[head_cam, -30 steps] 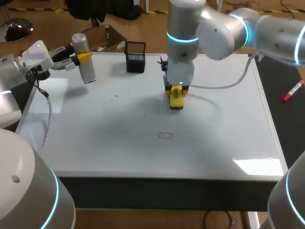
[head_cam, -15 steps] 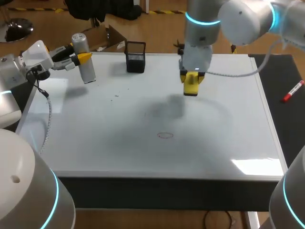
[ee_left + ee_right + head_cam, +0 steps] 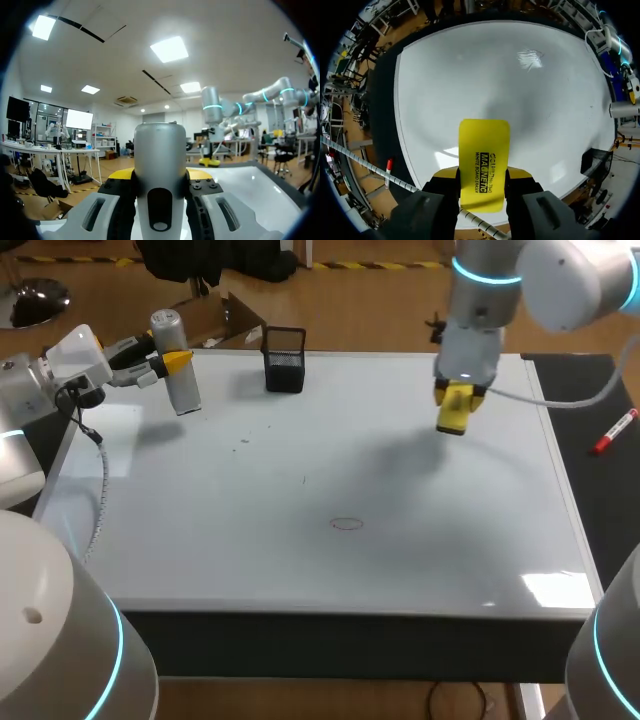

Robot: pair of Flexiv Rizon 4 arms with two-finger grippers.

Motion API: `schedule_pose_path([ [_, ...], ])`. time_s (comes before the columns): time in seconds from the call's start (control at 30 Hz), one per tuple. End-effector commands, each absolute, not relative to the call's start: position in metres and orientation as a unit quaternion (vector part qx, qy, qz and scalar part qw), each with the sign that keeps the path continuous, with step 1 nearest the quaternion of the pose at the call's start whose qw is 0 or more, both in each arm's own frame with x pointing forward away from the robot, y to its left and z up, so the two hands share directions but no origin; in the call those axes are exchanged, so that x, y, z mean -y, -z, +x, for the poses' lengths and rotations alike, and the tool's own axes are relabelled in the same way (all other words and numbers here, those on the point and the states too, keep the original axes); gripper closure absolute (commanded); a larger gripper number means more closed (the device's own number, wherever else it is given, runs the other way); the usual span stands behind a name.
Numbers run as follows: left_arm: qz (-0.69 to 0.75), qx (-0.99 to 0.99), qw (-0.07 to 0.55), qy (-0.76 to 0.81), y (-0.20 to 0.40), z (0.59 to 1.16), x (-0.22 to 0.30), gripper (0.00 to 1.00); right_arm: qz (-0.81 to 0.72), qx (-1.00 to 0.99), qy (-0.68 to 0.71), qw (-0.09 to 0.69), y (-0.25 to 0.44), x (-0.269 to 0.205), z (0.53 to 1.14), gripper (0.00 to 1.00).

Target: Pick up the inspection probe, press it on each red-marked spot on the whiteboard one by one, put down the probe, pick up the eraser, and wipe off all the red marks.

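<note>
A faint red mark [image 3: 347, 523] lay unwiped on the whiteboard [image 3: 250, 550]; wiping looked unfinished. Beyond the mark, to its right, the right gripper [image 3: 455, 402] had its fingers clamped on the yellow eraser [image 3: 484, 150]. Far left of the mark, the left gripper [image 3: 168, 362] had its fingers clamped on the probe [image 3: 180, 385], not yet put down. A black holder [image 3: 285, 362] stood beyond the mark, obstructing nothing.

Desk [image 3: 330, 645]: dark front edge, top covered by white whiteboard [image 3: 300, 570].

Directly on whiteboard:
- black mesh holder [image 3: 284, 360], upright, at far edge, left of middle; seen also in right wrist view [image 3: 596, 162] near board corner
- red mark [image 3: 347, 524], thin oval outline, near board middle, toward near side
- few dark specks [image 3: 243, 441], between holder and red mark, left of centre

Black strip [image 3: 585, 480] along board's right side: red marker [image 3: 616, 431] lying on it, tilted, apart from board edge.
</note>
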State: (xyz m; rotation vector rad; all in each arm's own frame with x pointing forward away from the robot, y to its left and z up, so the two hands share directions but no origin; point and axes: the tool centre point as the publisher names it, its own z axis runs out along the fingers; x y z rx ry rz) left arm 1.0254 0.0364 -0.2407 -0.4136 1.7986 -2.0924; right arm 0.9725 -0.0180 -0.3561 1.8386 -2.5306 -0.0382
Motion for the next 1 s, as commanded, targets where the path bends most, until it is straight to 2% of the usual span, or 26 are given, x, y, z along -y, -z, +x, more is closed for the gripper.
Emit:
schedule_pose_path([
  [0.03,-0.146,-0.634,0.177,0.739,0.24,1.025,-0.036,1.0,0.57,0.821,0.02,0.014,0.365,0.049,0.983,1.0],
  [0.47,-0.146,-0.634,0.177,0.739,0.24,1.025,-0.036,1.0,0.53,0.848,0.007,0.022,0.383,0.089,1.019,1.0],
  [1.0,-0.146,-0.634,0.177,0.739,0.24,1.025,-0.036,1.0,0.52,0.854,-0.003,0.019,0.376,0.094,1.022,1.0],
])
